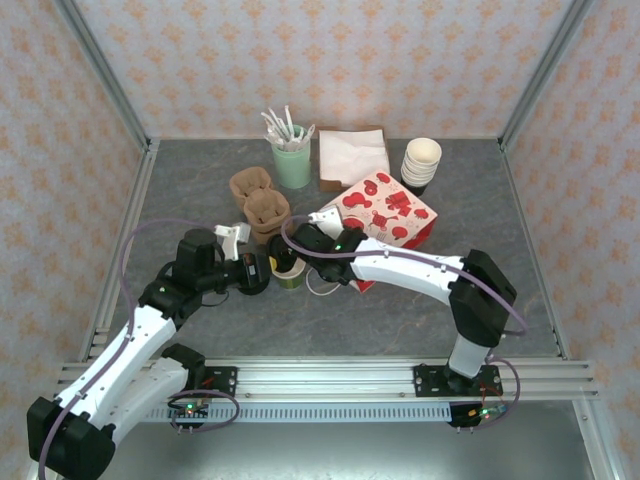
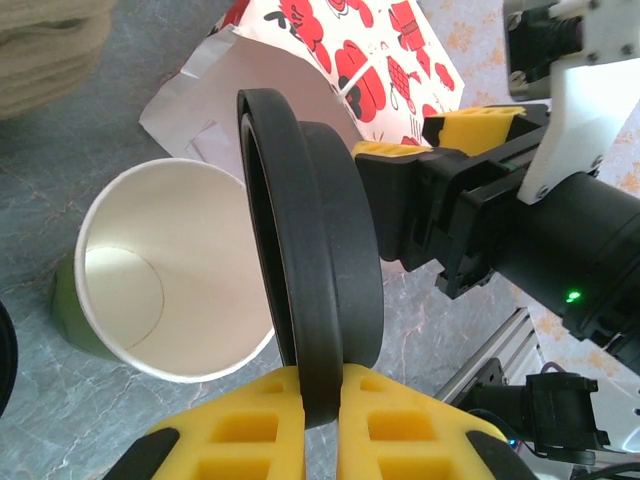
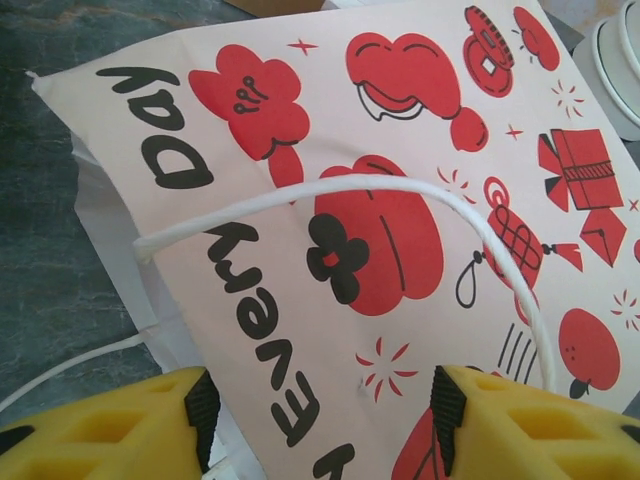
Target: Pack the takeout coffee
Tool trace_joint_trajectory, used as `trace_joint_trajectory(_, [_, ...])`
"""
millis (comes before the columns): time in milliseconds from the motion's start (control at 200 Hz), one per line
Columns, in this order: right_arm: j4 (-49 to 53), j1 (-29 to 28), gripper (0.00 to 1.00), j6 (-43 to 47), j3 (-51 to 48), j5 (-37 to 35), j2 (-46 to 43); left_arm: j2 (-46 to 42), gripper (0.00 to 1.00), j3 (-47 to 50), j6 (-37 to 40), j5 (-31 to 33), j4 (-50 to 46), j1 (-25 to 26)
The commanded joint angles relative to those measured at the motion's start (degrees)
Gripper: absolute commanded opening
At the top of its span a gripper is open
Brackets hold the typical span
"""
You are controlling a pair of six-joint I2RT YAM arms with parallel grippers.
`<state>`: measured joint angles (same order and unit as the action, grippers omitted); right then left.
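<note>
Takeout coffee cup (image 1: 291,274) (image 2: 130,285): olive-green outside, white inside, no lid. It stands upright near the middle of the tabletop (image 1: 400,300), just off the near-left corner of the paper bag (image 1: 390,210) (image 3: 380,200).

Left gripper (image 1: 252,271) (image 2: 320,385): yellow fingers pinched tight on a black lid (image 1: 256,272) (image 2: 320,270), which is held on edge. The cup sits just beside the lid's face, on the side toward the brown cup carriers. Whether they touch cannot be told.

Right gripper (image 3: 320,400): fingers spread wide and gripping nothing, poised over the printed bag, whose white cord handle (image 3: 350,185) arches between them.

Far edge of the tabletop: pale green cup of utensils (image 1: 292,160), napkins (image 1: 352,152), stacked white cups (image 1: 421,163).
</note>
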<state>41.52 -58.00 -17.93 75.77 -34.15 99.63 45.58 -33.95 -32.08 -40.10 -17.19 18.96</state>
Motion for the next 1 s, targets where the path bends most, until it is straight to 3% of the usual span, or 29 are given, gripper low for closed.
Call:
trace_joint_trajectory(0, [1.0, -0.1, 0.59, -0.2, 1.3, -2.5, 1.2, -0.8, 0.12, 0.6, 0.3, -1.1, -0.8, -0.5])
trace_joint_trajectory(145, [0.4, -0.2, 0.58, -0.9, 1.0, -2.1, 1.6, -0.8, 0.12, 0.7, 0.3, -1.1, -0.7, -0.5])
trace_joint_trajectory(210, [0.8, -0.1, 0.53, -0.8, 1.4, -2.5, 2.3, -0.8, 0.12, 0.7, 0.4, -1.1, -0.7, -0.5])
trace_joint_trajectory(355, [4.6, -0.2, 0.20, -0.2, 5.3, -3.0, 2.4, -0.8, 0.12, 0.6, 0.5, -1.0, -0.8, -0.6])
trace_joint_trajectory(425, [8.3, -0.1, 0.12, -0.1, 8.2, -3.0, 1.1, -0.8, 0.12, 0.6, 0.6, -0.9, -0.9, -0.6])
trace_joint_trajectory(731, [25.2, 1.9, 0.05, -3.7, 16.5, -2.6, -8.6, -0.8, 0.12, 0.5, 0.5, -1.0, -0.7, -0.8])
trace_joint_trajectory(996, [29.2, 10.0, 0.02, -5.3, 17.7, 7.4, -20.0, -0.4, 0.12, 0.1, 0.5, -0.7, -0.2, -0.7])
